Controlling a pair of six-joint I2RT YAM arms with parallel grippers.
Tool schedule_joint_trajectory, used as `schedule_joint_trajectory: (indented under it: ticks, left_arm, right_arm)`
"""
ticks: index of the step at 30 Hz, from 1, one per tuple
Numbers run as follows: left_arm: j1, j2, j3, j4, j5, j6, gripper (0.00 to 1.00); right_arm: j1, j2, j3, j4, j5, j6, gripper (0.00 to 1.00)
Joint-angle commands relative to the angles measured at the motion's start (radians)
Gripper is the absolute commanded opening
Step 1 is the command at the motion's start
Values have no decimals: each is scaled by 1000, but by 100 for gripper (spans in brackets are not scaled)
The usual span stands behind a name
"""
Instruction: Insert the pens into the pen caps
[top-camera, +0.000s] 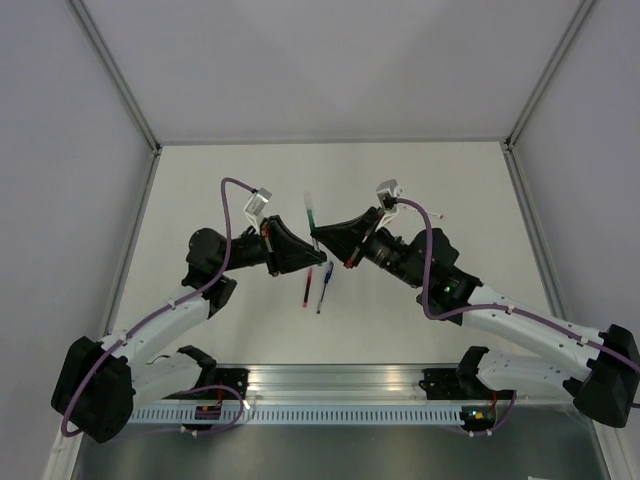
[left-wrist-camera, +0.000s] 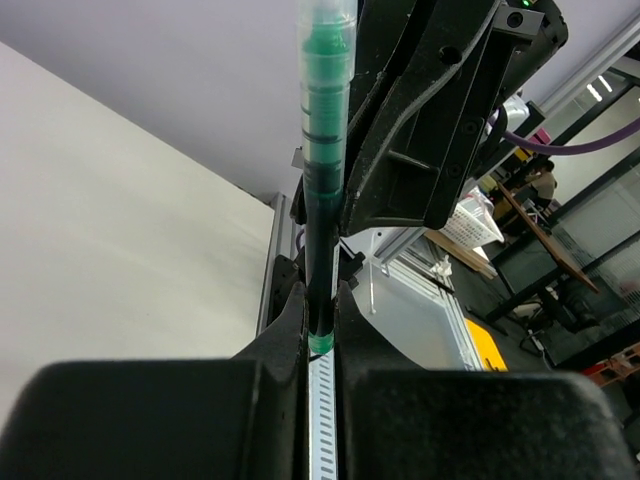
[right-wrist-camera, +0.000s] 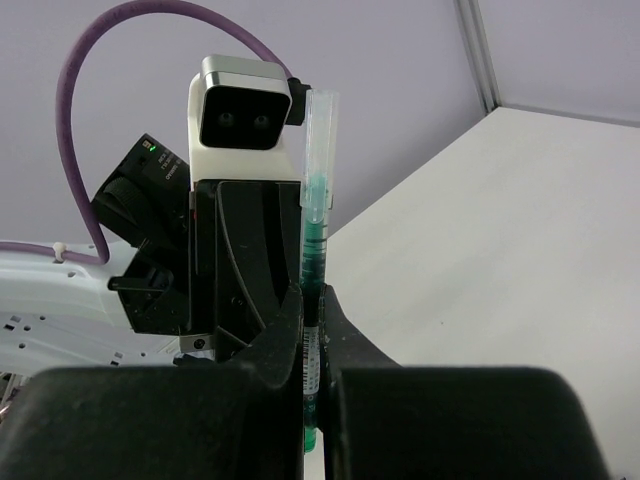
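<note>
Well, from overhead I see the pale table (top-camera: 200, 200) with the left arm (top-camera: 160, 320) and right arm (top-camera: 520, 320) reaching in from either side, their tips meeting above the middle of it. Between them sits the green pen (top-camera: 310, 213). Its long axis runs roughly near to far in that view, and the free end points away from the bases.

Both wrist cameras give me what the top view cannot, which is the grip itself. The left gripper (left-wrist-camera: 320, 300) has its fingers pinched tight on the pen's dark lower shaft, and the pen rises straight up the picture from there. The right gripper (right-wrist-camera: 313, 300) is likewise closed hard on the same pen, which stands upright between its fingers. So both arms hold the same pen, close together.

Only the overhead shows the red pen (top-camera: 307, 285) and blue pen (top-camera: 323, 290). They lie side by side on the table just under the grippers, both running near to far, the blue one slightly slanted.

Up close, the green pen's far end wears a clear tube (left-wrist-camera: 325, 40). I cannot tell whether it is cap or barrel.
</note>
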Motion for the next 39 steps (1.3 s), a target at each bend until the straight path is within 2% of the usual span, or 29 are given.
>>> schedule_joint_trajectory:
  ticks: [1,4,7,8,10,11,14,18,22,29,33,39]
  left_arm:
    - [-9,-48,33,-90,-11,57,2]
    - [-9,-82,37,-223,-57,119,2]
    - [-9,-120,50,-361,-97,201,2]
    - [-9,-128,49,-378,-106,211,2]
    - [-10,-137,46,-406,-117,235,2]
    - [-10,-137,43,-421,-119,241,2]
    - [-12,-136,27,-446,-123,262,2]
    - [-45,-126,24,-490,-159,317,2]
    - [-91,-128,20,-492,-163,342,2]
    - [-107,-177,-17,-438,-134,343,2]
    - [-121,-203,-36,-388,-97,333,2]
    - [-122,-225,-59,-345,-70,317,2]
  right_arm:
    - [-1,-19,1,33,6,-18,0]
    - [-1,-46,9,-14,15,-35,1]
    - [-1,-71,15,-63,14,-58,23]
    - [-1,-75,28,-82,14,-61,33]
    - [-1,-83,42,-123,12,-80,44]
    - [-1,-86,48,-135,12,-86,54]
    - [-1,-97,73,-197,7,-110,69]
    - [-1,-89,117,-258,-14,-133,81]
    - [-1,-65,197,-336,55,-152,86]
    - [-4,-65,275,-444,130,-162,91]
    - [-8,-54,302,-453,92,-156,90]
    - [-11,-37,315,-428,8,-133,84]
